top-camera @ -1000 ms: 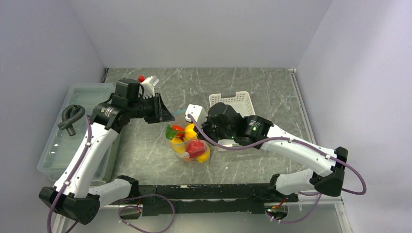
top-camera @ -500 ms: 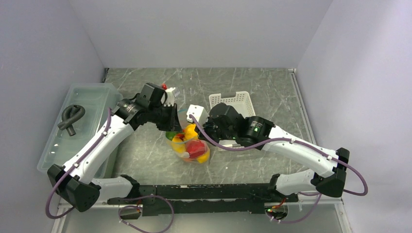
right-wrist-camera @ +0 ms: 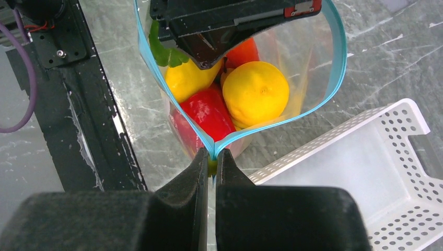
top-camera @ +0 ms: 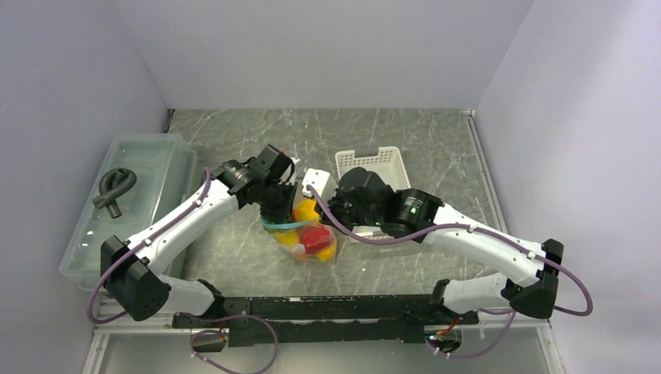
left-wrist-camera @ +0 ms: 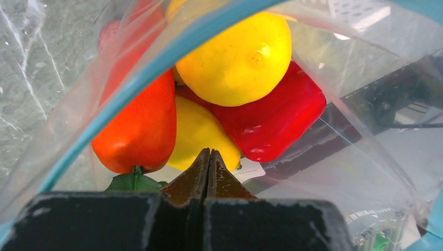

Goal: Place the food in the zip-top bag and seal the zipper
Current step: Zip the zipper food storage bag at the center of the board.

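Note:
The clear zip-top bag [top-camera: 310, 243] stands on the table with its mouth up and open. Inside lies the food: a yellow round fruit [right-wrist-camera: 256, 93], a red pepper [right-wrist-camera: 209, 112], an orange piece [left-wrist-camera: 138, 125], a second yellow fruit [left-wrist-camera: 198, 137] and a green leafy piece [right-wrist-camera: 163, 52]. My right gripper [right-wrist-camera: 211, 157] [top-camera: 326, 212] is shut on one end of the teal zipper [right-wrist-camera: 337, 63], where its two sides meet. My left gripper [left-wrist-camera: 209, 152] [top-camera: 282, 215] is shut with nothing seen between its fingers. Its tips point down into the bag's mouth, just above the food.
A white perforated basket [top-camera: 374, 162] stands right behind the right gripper. A translucent lidded bin [top-camera: 148, 156] sits at the left with a black hose [top-camera: 113, 189] on it. The black base rail [top-camera: 327, 308] runs along the near edge.
My left gripper moved down from over the bag's left side, closed, and dipped its tips into the mouth. The green piece now sits lower in the bag. The right gripper held still.

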